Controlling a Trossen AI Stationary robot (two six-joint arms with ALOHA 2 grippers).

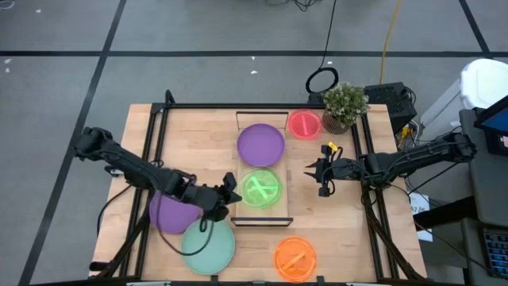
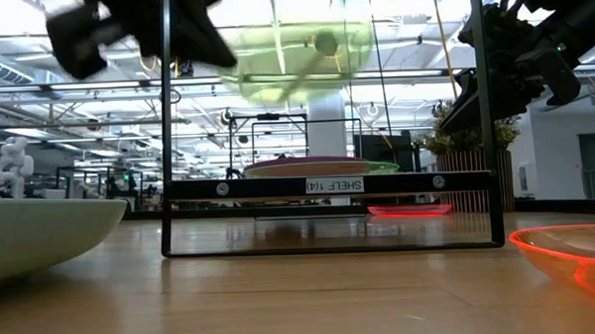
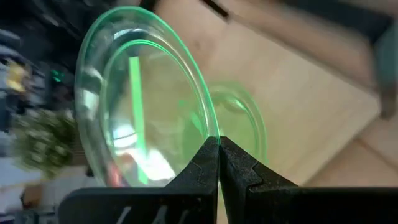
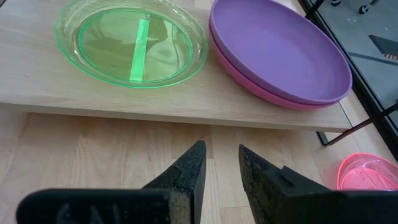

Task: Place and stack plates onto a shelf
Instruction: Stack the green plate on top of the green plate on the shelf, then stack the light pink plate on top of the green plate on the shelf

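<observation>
Two lime plates: one flat on the shelf [image 1: 263, 223], the other [image 3: 143, 99] pinched at its rim by my left gripper [image 3: 219, 155] above it; thin hold, I'd expect slip; right gripper [image 4: 221, 163] slightly spread, idle beside shelf.

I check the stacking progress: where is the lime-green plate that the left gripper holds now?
In the high view, the lime-green plate is over the shelf, near its front end, just in front of the purple plate, pinched by the left gripper.

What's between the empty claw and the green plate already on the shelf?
Only bare wood: in the right wrist view, the right claw faces tabletop, then the shelf edge, then the green plate.
</observation>
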